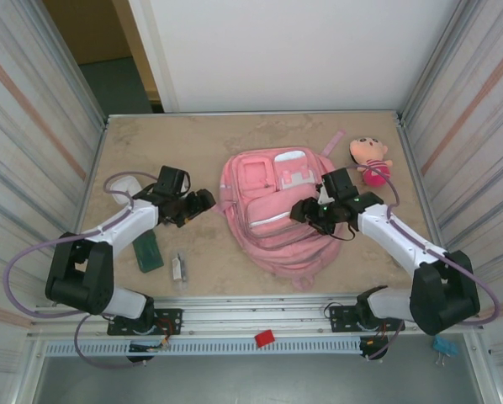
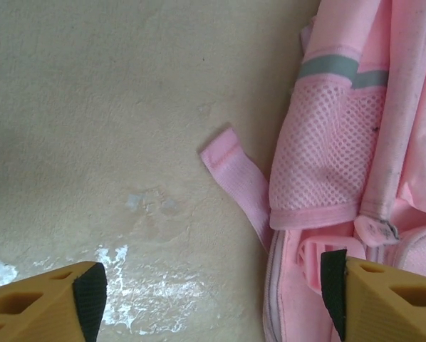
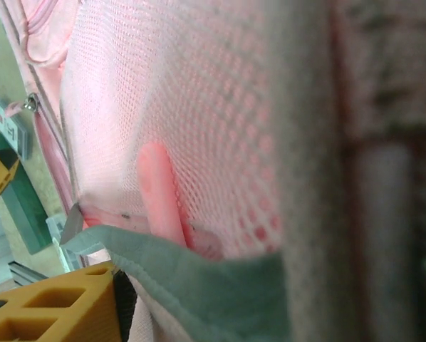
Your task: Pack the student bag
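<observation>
Student bag (image 1: 264, 220) touches right end effector (image 1: 302, 210), grip unclear; left end effector (image 1: 206, 200) open beside.

Two white arms, black joints
Left arm (image 1: 127, 225) and right arm (image 1: 389, 233) trail mauve cables (image 1: 9, 268) at nine and three o'clock; ochre, hollow-celled fingers (image 2: 387, 299) carry black pads (image 2: 90, 293).

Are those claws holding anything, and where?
Left gripper: nothing, open beside the student bag. Right gripper: against its mesh pocket hem; grip cannot be told.
</observation>
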### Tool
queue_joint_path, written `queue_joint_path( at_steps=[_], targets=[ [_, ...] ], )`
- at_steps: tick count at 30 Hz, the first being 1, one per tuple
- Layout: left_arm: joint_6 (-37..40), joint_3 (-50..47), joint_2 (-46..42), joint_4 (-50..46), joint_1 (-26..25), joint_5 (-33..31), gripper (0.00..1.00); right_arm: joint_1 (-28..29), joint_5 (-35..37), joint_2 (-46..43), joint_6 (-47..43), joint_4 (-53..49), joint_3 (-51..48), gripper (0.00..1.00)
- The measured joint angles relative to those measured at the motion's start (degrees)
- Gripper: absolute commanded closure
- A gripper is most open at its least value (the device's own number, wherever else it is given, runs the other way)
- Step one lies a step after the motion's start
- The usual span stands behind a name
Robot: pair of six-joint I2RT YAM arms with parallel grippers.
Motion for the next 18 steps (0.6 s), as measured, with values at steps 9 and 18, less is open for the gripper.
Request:
queue_joint_path(
  at_steps=[9,18],
  targets=[
    [0.00,7.10,3.50,3.06,-8.76,3.23,0.22,1.49,-0.31,0.96,0.55,3.72,0.74,0.39],
    [0.87,12.04,17.16,2.82,-10.64,1.84,0.73,1.42,-1.53,-4.11,1.55,4.81,-1.55,0.32]
  ],
)
